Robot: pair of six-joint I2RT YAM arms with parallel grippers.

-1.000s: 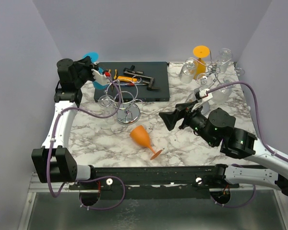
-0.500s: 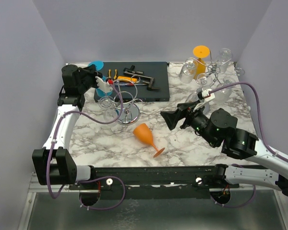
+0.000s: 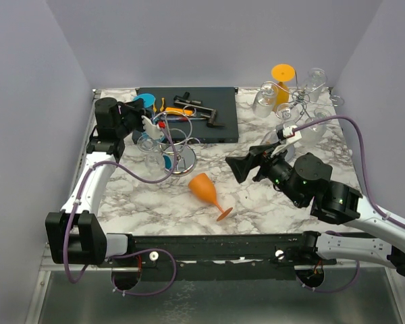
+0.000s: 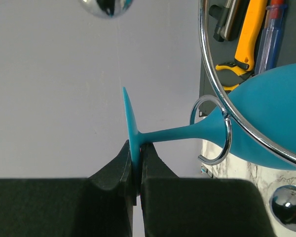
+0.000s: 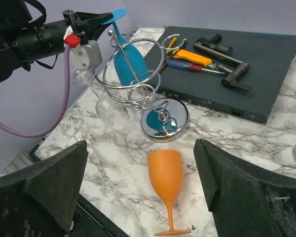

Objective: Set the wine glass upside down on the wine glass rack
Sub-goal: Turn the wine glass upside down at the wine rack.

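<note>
My left gripper [image 4: 136,168] is shut on the flat foot of a blue wine glass [image 4: 266,118]. The glass hangs upside down, its stem passing through a ring hook of the chrome wire rack [image 4: 212,131]. In the top view the gripper [image 3: 136,109] is at the rack's [image 3: 179,160] upper left, with the blue foot [image 3: 142,101] beside it. The right wrist view shows the blue bowl [image 5: 128,64] inside the rack's rings [image 5: 165,121]. My right gripper [image 5: 143,163] is open and empty above an orange glass [image 5: 166,173] lying on its side [image 3: 204,191].
A clear glass [image 5: 108,106] hangs upside down on the rack's left side. A dark tool tray [image 3: 219,101] with pliers and screwdrivers lies behind the rack. A second rack [image 3: 304,98] with clear glasses and an orange glass [image 3: 282,81] stands at the back right.
My left gripper has carried the blue glass right and nearer, onto the rack. The orange glass has shifted slightly right on the table. The right arm has barely moved.
</note>
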